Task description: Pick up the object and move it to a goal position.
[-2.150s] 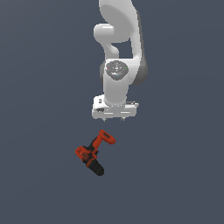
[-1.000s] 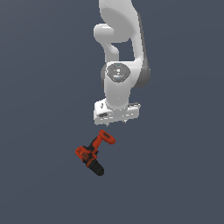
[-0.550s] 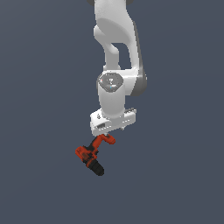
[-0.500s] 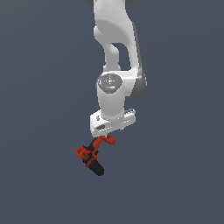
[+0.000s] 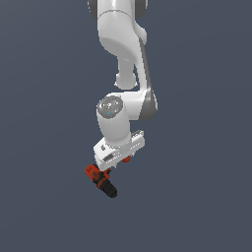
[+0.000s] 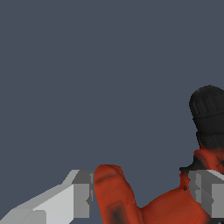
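Note:
The drill (image 5: 100, 178) lies on the dark floor, with a red-orange body and a black chuck (image 5: 111, 190) pointing toward the exterior view's lower right. My gripper (image 5: 116, 164) has come down right over its handle end and hides part of it. In the wrist view the two grey fingers (image 6: 82, 193) stand on either side of the red-orange handle and body (image 6: 117, 192), jaws open, with the left pad very close to the handle. The black chuck (image 6: 210, 114) sticks out beyond the other finger. The drill rests on the floor and is not lifted.
The plain dark grey floor (image 5: 197, 197) stretches all around. The white arm (image 5: 123, 64) rises straight above the gripper. No other objects are in view.
The arm has swung and lowered toward the exterior view's lower left, bringing the gripper from above the drill down over its handle. The drill has not moved.

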Motion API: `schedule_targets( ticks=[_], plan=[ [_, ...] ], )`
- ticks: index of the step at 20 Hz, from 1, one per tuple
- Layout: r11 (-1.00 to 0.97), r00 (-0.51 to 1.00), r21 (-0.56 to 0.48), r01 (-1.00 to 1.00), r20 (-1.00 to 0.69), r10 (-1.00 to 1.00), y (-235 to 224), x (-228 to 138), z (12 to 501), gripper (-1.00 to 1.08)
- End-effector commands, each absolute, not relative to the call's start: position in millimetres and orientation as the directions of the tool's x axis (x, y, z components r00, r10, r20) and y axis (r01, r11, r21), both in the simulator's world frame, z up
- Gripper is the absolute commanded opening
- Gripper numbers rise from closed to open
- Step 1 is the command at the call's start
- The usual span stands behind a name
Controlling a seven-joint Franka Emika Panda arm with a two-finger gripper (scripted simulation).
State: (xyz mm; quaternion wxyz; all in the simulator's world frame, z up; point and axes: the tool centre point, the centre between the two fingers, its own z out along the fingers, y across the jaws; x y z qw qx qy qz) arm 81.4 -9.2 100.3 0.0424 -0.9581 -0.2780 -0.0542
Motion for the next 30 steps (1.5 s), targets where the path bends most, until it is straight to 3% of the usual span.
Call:
schedule_targets(
  ticks=[1,16,30],
  plan=[
    [-0.815,0.811,-0.047,0.577,0.154,0.565,-15.2,91.8,95.4,0.68],
    [-0.661,0.624,0.026,0.750,0.304,0.720,-62.2,143.9,69.6,0.68],
    [-0.605,0.545,0.079,0.792,0.354,0.760,-87.9,160.7,60.6,0.68]
  ],
)
